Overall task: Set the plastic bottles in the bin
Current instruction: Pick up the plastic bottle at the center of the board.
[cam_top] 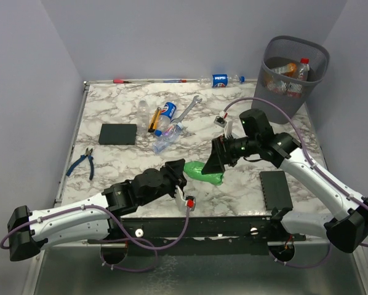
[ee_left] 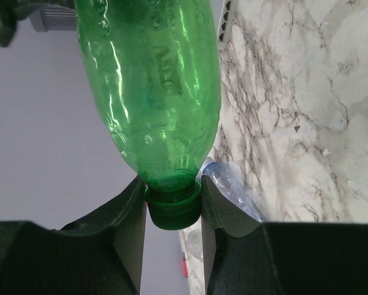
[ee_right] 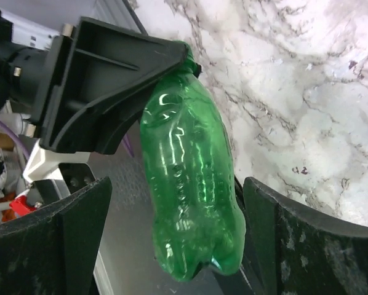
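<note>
A green bottle [cam_top: 204, 171] hangs well above the marble table, between my two grippers. My left gripper [cam_top: 183, 175] is shut on its green cap [ee_left: 172, 212], and the bottle body [ee_left: 150, 86] points away from it. My right gripper [cam_top: 216, 161] is open, with its fingers on either side of the bottle's base [ee_right: 193, 196] and a gap on the left side. The wire-mesh bin [cam_top: 313, 92] stands at the far right with several bottles inside. Two Pepsi bottles [cam_top: 165, 117] [cam_top: 221, 80] and two clear bottles [cam_top: 167, 140] lie on the table.
A silver wrench [cam_top: 189, 109] and a screwdriver [cam_top: 153, 120] lie among the far bottles. Black blocks lie at the left [cam_top: 118, 133] and near right [cam_top: 276, 188]. Blue-handled pliers [cam_top: 82, 161] lie near the left edge. Walls close the table on three sides.
</note>
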Controlling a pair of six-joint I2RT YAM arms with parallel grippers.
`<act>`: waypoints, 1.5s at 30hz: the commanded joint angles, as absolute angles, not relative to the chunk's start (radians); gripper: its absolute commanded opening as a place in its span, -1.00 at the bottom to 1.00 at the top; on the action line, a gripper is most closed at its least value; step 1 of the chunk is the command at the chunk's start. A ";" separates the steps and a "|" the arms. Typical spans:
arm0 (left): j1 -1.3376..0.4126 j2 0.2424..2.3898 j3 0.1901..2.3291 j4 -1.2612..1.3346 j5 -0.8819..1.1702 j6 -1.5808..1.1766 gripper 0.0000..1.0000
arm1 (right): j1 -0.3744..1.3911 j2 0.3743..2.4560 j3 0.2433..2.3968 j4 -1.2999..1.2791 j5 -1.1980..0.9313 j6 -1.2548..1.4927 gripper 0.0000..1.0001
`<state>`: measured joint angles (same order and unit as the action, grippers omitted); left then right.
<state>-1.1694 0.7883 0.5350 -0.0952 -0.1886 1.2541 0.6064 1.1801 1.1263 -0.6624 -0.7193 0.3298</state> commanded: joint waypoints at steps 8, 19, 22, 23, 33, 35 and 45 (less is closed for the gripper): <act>-1.178 0.808 0.622 -0.114 -0.204 1.380 -1.00 | 0.678 1.294 1.113 -0.699 -0.717 0.270 0.58; -1.177 0.780 0.595 -0.037 -0.260 1.223 0.95 | 0.708 1.215 1.165 -0.638 -0.630 0.335 -0.49; -1.176 0.761 0.578 0.025 -0.295 1.072 0.98 | 0.706 1.094 1.139 -0.508 -0.488 0.405 -0.50; -1.176 0.754 0.578 0.043 -0.299 1.009 0.98 | 0.707 1.043 1.119 -0.449 -0.428 0.421 -0.49; -1.173 0.816 0.719 0.218 -0.288 -0.150 0.98 | 0.706 0.697 0.741 0.272 -0.042 0.603 -0.47; -1.172 0.853 0.706 0.361 -0.173 -0.307 0.98 | 0.707 0.699 0.708 0.348 -0.037 0.633 -0.47; -1.165 0.999 0.758 0.581 0.089 -0.472 0.98 | 0.707 0.758 0.621 0.586 -0.118 0.802 -0.44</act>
